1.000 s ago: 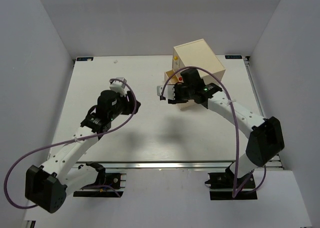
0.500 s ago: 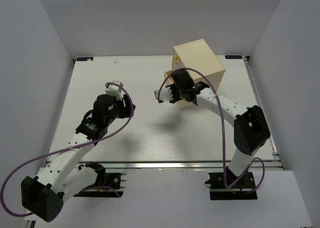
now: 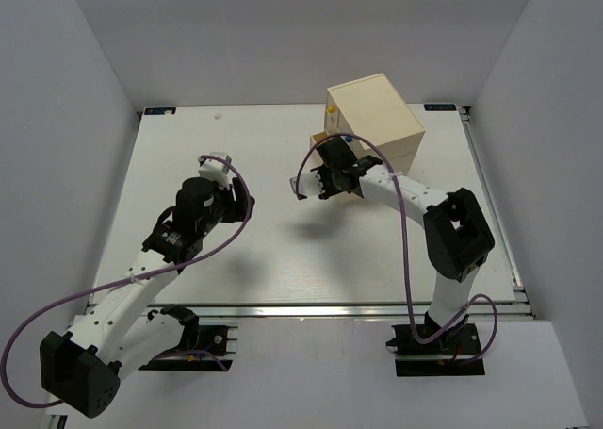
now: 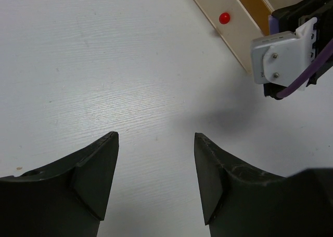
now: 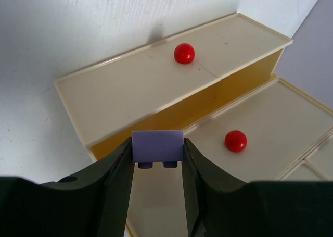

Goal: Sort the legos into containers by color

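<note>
Right now, a small purple brick (image 5: 157, 145) is pinched between the right fingers (image 5: 117, 177). The fingers are closed on its two sides. Two little bumps show at the bottom edge of the brick.

Just past the brick, at 12 o'clock in the right wrist view, is a pulled-out drawer (image 5: 130, 99). Its cream front has a round red knob (image 5: 184, 53). The yellow-brown inside of the drawer shows next to the brick. A second knob (image 5: 235, 141), also red, sits on another cream panel at 3 o'clock from the brick. I cannot tell if the brick is right over the drawer or just beside it.

From the top, the drawer belongs to a cream chest (image 3: 377, 118). The chest stands on the white desk (image 3: 188, 146), at about 1 o'clock from the middle. The right arm (image 3: 415, 198) reaches in so that its end is near the chest, at 7 o'clock from it.

The left fingers (image 4: 93, 174) are spread wide apart and hold nothing. Only bare desk shows between them. In the left wrist view, the drawer front is at 1 o'clock and the end of the right arm is at 2 o'clock. From the top, the left fingers are at 9 o'clock from the right fingers, well apart.
</note>
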{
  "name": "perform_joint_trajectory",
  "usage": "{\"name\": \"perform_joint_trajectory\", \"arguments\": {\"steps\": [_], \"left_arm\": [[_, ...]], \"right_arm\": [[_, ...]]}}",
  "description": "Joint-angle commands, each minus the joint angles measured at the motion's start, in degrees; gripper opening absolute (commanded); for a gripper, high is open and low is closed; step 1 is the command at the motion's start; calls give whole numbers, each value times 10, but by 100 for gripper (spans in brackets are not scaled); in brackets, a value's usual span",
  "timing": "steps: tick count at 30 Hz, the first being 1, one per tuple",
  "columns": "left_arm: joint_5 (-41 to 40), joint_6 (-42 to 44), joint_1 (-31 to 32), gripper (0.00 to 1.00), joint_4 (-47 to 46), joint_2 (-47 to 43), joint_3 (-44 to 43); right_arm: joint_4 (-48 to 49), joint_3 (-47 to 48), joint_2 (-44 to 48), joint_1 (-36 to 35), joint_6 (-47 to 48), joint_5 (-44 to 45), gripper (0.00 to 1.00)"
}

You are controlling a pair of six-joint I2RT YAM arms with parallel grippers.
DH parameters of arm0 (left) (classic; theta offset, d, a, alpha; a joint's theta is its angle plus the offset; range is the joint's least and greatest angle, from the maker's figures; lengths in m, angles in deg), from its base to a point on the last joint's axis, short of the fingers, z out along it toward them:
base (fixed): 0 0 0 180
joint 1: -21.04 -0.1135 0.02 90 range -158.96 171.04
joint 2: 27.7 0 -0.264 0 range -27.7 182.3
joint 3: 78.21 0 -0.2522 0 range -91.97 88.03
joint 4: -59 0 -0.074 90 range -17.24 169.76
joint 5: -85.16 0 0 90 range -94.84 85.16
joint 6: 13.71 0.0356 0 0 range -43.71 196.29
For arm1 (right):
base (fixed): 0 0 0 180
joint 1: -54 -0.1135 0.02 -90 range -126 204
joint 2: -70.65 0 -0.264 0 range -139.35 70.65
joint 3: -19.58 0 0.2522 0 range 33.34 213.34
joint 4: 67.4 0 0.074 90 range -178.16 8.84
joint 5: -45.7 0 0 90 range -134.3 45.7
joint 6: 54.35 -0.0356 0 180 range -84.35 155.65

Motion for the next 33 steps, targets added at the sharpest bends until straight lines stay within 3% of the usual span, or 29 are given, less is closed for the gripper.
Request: {"name": "perform_joint_trajectory", "arguments": {"steps": [1,3,14,26,29,31,33], "left_arm": [[-9,6,3,70,1,-13,-9],[-9,6,3,70,1,-13,-9],[-4,6,3,70,-1,-11,-7],[4,5,3,71,-3,-5,-7],[6,5,3,71,-3,-1,-6],[23,3,3,69,-12,1,-2],[60,-9,-2,56,-39,4,6]], "right_arm": [[6,30,-14,-1,54,21,8],[6,31,-16,-1,56,24,17],[22,27,-12,1,52,30,45],[25,20,0,3,40,26,58],[25,25,9,3,30,14,57],[24,38,30,0,20,0,55],[2,59,57,-2,-22,-47,50]]}}
